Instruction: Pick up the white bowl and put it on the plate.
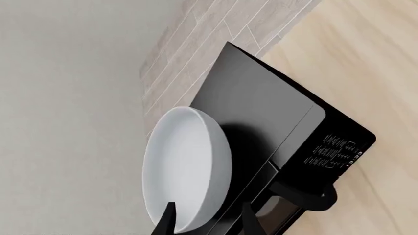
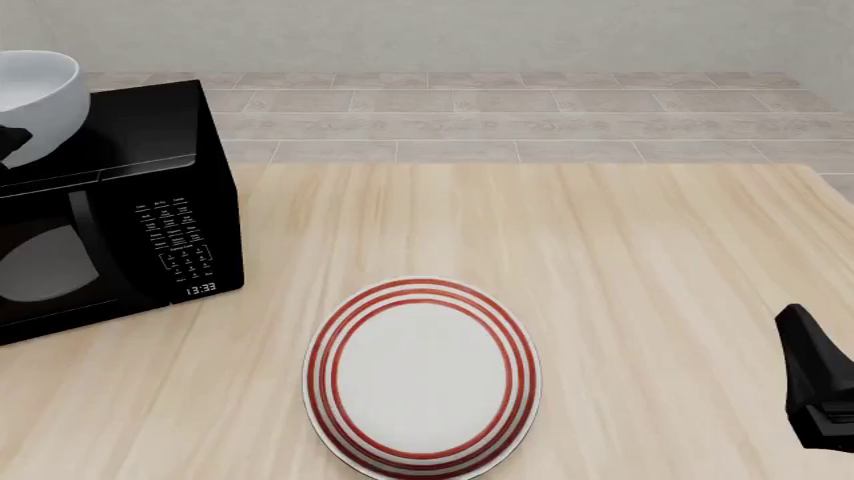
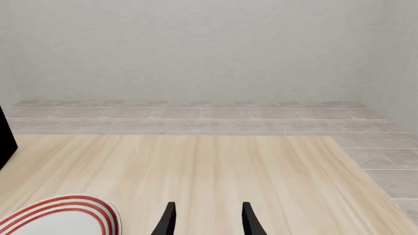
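Observation:
The white bowl [image 2: 38,92] stands on top of the black microwave [image 2: 134,215] at the far left; it also shows in the left wrist view [image 1: 186,166]. My left gripper [image 1: 207,221] is open, with one finger in front of the bowl's near wall and the other just outside it. In the front view only a dark finger [image 2: 14,142] shows against the bowl. The plate [image 2: 422,375] with red rings lies flat on the table near the front middle, and its edge shows in the right wrist view [image 3: 62,218]. My right gripper [image 3: 207,220] is open and empty, low at the right.
The microwave fills the left side of the wooden table [image 2: 641,270], with its keypad [image 2: 171,240] facing front. A tiled floor strip and a grey wall [image 2: 467,30] lie beyond the table's far edge. Part of my right arm [image 2: 817,385] shows at the right edge.

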